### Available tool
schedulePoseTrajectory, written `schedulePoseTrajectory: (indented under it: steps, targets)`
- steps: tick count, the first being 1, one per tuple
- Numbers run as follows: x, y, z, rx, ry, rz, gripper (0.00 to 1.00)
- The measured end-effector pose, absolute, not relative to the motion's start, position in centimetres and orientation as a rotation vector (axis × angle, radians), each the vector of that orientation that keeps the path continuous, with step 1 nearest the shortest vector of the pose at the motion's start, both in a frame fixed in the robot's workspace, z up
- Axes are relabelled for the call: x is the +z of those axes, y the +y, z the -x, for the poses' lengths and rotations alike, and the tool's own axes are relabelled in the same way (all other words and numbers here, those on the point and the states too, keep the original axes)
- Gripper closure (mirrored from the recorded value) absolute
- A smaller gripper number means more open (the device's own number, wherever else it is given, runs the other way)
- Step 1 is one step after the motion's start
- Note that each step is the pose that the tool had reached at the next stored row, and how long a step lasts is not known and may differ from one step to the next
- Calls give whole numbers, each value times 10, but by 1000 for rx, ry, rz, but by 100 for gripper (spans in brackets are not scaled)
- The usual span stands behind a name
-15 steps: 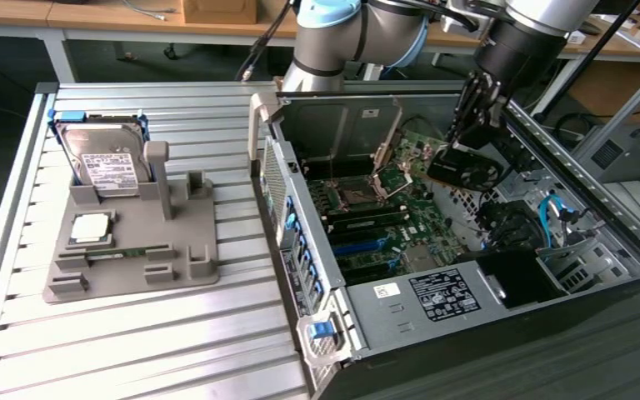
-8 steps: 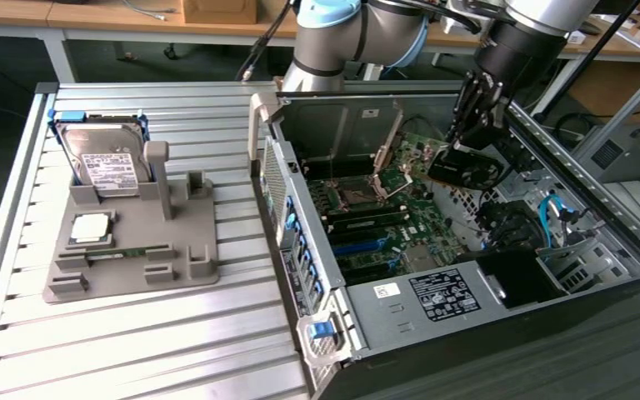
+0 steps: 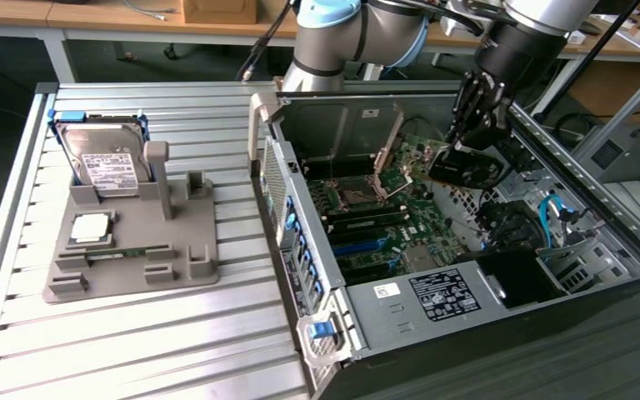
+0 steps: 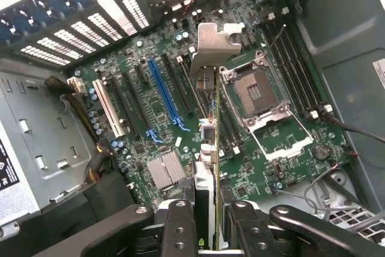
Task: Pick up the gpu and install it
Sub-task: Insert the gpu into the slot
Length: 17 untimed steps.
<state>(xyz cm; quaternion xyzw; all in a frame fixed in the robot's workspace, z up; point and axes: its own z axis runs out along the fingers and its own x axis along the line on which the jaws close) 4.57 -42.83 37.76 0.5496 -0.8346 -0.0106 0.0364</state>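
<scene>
My gripper [image 3: 473, 137] hangs inside the open computer case [image 3: 615, 229], shut on the gpu [image 3: 463, 169], a dark card held above the motherboard [image 3: 382, 221] near the case's far side. In the wrist view the gpu [image 4: 208, 148] shows edge-on between my fingers [image 4: 179, 227], its silver end bracket [image 4: 212, 43] pointing away from the camera. It hovers over the motherboard [image 4: 150, 167], between the blue expansion slot [image 4: 163, 91] and the empty CPU socket [image 4: 255, 94]. The card touches no slot that I can see.
On the slatted table [image 3: 131, 350] to the exterior view's left stands a grey fixture [image 3: 131, 250] with a hard drive [image 3: 103, 158] and a CPU chip [image 3: 90, 227]. A power supply [image 3: 442, 292] and cables [image 3: 553, 217] crowd the case's near end.
</scene>
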Motion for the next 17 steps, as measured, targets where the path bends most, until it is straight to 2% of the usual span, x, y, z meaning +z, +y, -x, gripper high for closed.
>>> schedulePoseTrajectory:
  steps: [17]
  targets:
    - [378,-428,-46,-25,-2445,-1852,73]
